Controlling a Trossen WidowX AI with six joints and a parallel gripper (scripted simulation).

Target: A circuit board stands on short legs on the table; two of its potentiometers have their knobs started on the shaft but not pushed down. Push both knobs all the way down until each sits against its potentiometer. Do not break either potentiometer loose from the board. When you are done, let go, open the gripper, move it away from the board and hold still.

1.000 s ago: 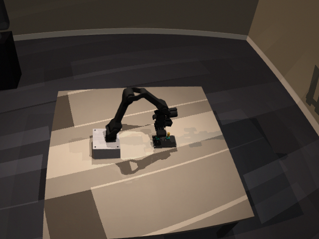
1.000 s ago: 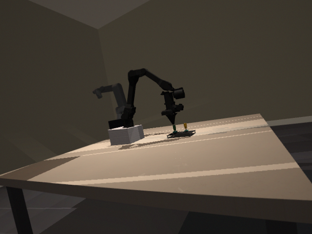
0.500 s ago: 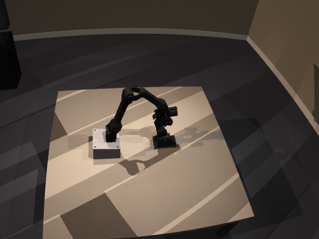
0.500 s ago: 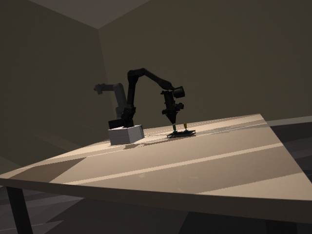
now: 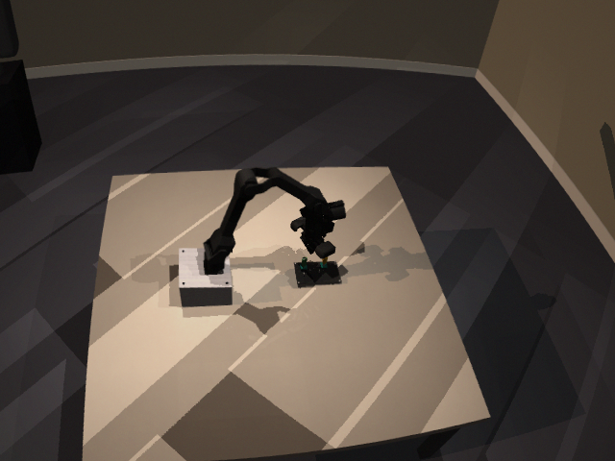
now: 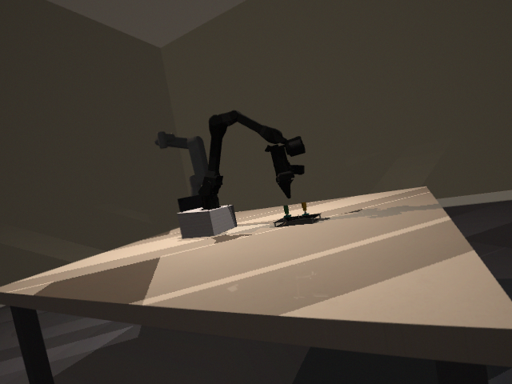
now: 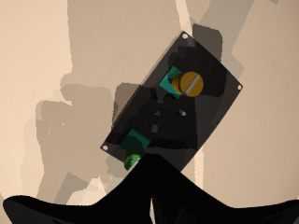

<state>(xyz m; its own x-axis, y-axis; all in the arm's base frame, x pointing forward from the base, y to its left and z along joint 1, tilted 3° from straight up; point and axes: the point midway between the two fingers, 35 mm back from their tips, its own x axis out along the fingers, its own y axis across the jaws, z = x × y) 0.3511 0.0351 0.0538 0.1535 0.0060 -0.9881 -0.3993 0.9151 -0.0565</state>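
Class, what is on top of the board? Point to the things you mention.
On the board (image 5: 317, 279) (image 7: 175, 133): two teal potentiometers, one under a green knob (image 6: 286, 209) (image 7: 133, 161), one under a yellow knob (image 6: 303, 206) (image 7: 191, 84). The end effector (image 7: 151, 160) hides part near one edge.
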